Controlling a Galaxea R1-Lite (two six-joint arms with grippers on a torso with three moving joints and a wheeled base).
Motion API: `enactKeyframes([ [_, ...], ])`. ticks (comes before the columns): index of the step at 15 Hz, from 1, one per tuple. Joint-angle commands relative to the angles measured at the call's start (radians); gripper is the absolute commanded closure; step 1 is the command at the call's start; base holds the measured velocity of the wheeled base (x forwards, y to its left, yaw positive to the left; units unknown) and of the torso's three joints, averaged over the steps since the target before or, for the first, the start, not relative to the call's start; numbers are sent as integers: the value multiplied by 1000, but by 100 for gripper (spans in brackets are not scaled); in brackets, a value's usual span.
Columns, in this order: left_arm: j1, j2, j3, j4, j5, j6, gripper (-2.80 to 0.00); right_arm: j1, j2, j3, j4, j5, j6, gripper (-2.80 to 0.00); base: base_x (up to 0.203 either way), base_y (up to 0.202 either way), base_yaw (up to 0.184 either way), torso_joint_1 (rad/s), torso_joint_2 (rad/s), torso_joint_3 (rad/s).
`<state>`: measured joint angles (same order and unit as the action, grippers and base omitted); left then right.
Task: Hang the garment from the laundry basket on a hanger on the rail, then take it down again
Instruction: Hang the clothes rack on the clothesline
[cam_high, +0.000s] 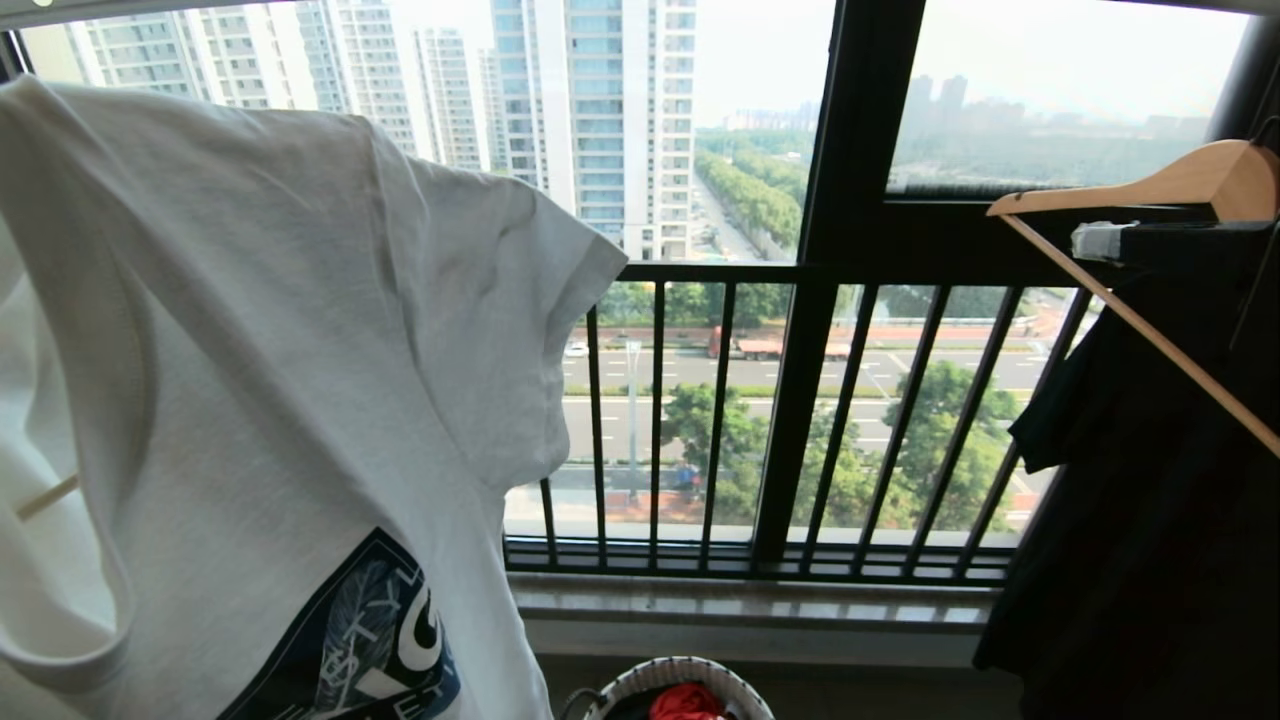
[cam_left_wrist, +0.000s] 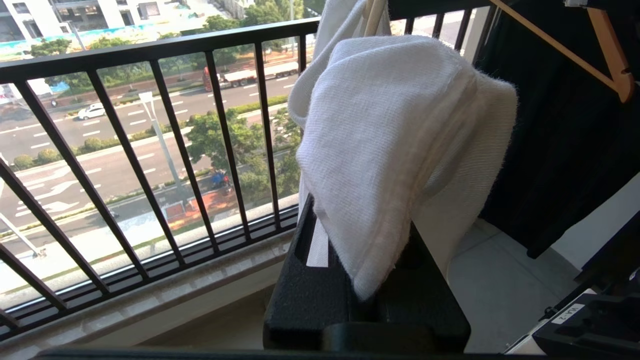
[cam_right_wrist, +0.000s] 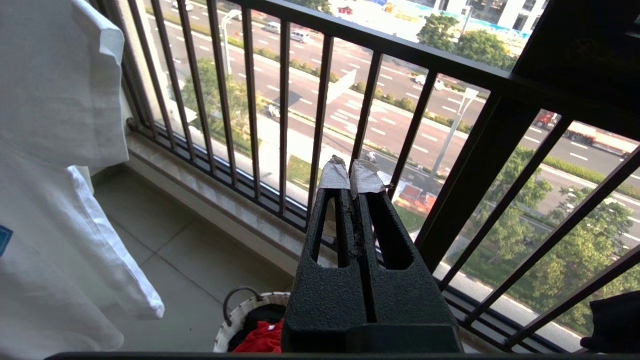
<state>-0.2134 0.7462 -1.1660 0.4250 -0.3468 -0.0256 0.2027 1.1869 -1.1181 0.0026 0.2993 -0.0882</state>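
**One white T-shirt held up before a balcony window**

One garment fills the near left of the head view: a white short-sleeved T-shirt (cam_high: 270, 380) with a dark blue and teal graphic low on its chest, hanging in the air in front of the window. In the left wrist view, the left gripper (cam_left_wrist: 360, 240) is clamped on a bunched fold of the same white cloth, which drapes over and hides its fingertips. A slim cream-white hanger (cam_left_wrist: 374, 17) rod shows just above that fold, running up out of the picture among the cloth.

The right gripper (cam_right_wrist: 350, 177) is pressed fully together and carries nothing; its taped tips touch. It sits to the right of the T-shirt, apart from it and well to the right of the basket.

Below, on the tiled floor near the sill, stands the laundry basket (cam_high: 700, 675), round, white and woven, with a black loop handle. A red garment (cam_right_wrist: 260, 337) lies inside it.

Further right hangs a dark garment (cam_high: 1150, 500) with a thick light-wood hanger (cam_high: 1180, 185) tilted at its top.

Beyond are black window bars (cam_high: 720, 400), then a road, trees and tall buildings.
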Motion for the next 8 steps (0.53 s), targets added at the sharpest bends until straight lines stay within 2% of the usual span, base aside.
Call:
enactKeyframes([
  [1, -1, -8, -2, 5, -5, 0, 0, 4, -47, 1, 13, 7, -18, 0, 0, 0, 0, 173, -349, -190],
  [8, 0, -51, 35, 8, -4, -4, 0, 4, -67, 0, 16, 17, -18, 0, 0, 0, 0, 158, -329, -172],
])
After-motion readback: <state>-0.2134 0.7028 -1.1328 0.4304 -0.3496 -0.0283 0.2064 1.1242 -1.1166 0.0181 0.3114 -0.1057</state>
